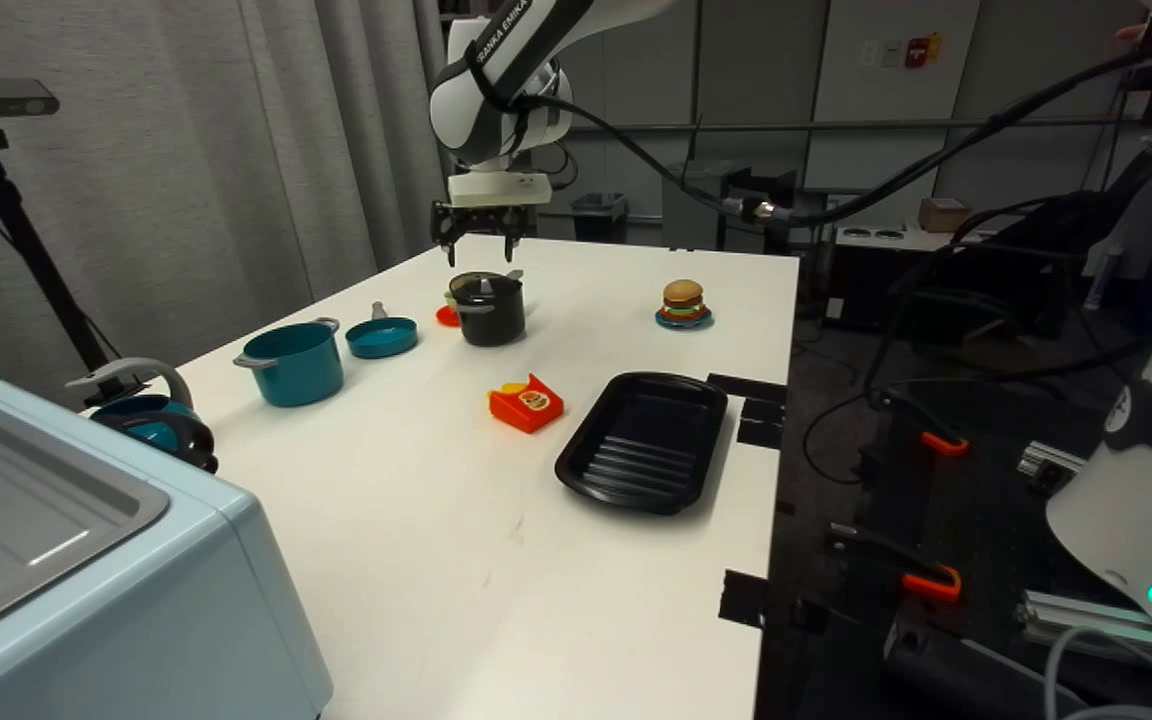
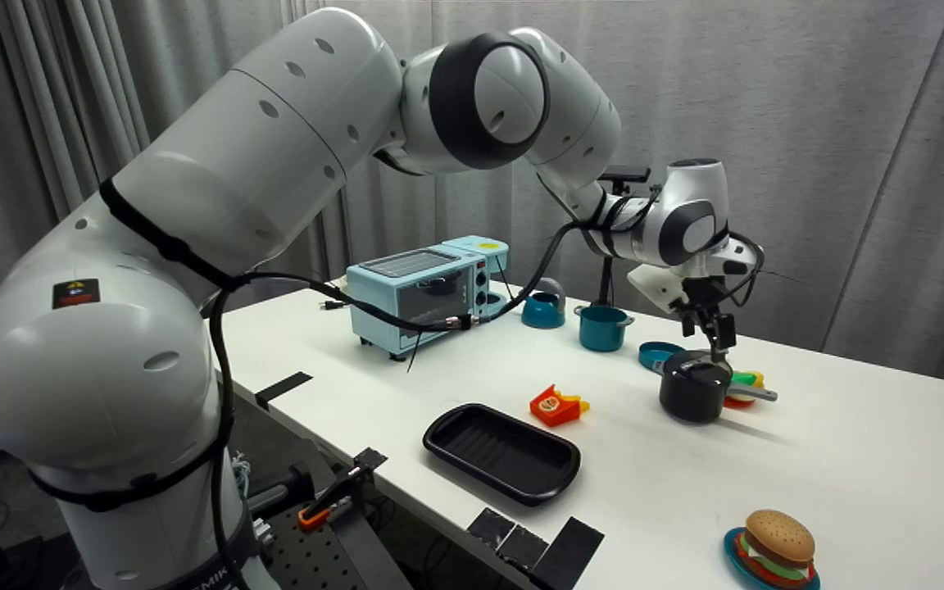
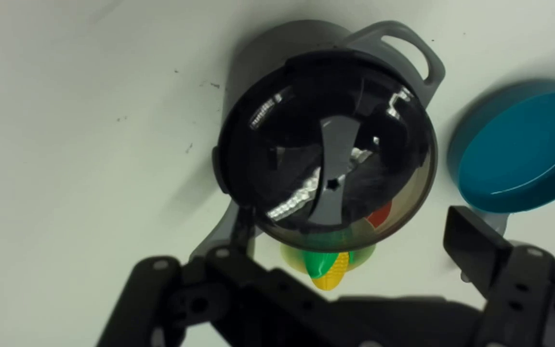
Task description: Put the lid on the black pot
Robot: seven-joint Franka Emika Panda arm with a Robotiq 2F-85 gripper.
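Observation:
The black pot (image 1: 493,322) stands on the table; it also shows in an exterior view (image 2: 687,400) and the wrist view (image 3: 268,53). The clear dark round lid (image 3: 340,164) with a grey knob lies over its mouth, also visible in both exterior views (image 1: 476,287) (image 2: 703,363). In the wrist view the lid's lower edge reaches past the pot's rim, so it looks offset or tilted. My gripper (image 1: 481,252) is open just above the lid, also in an exterior view (image 2: 707,334). In the wrist view (image 3: 352,226) its left finger overlaps the lid's edge; I cannot tell if they touch.
A blue pan (image 3: 523,149) and blue pot (image 1: 298,365) stand beside the black pot. Toy corn (image 3: 328,272) lies right behind it. A toy fries box (image 1: 526,403), ridged black pan (image 1: 646,440), burger (image 1: 683,303) and light blue oven (image 2: 415,287) are also on the table.

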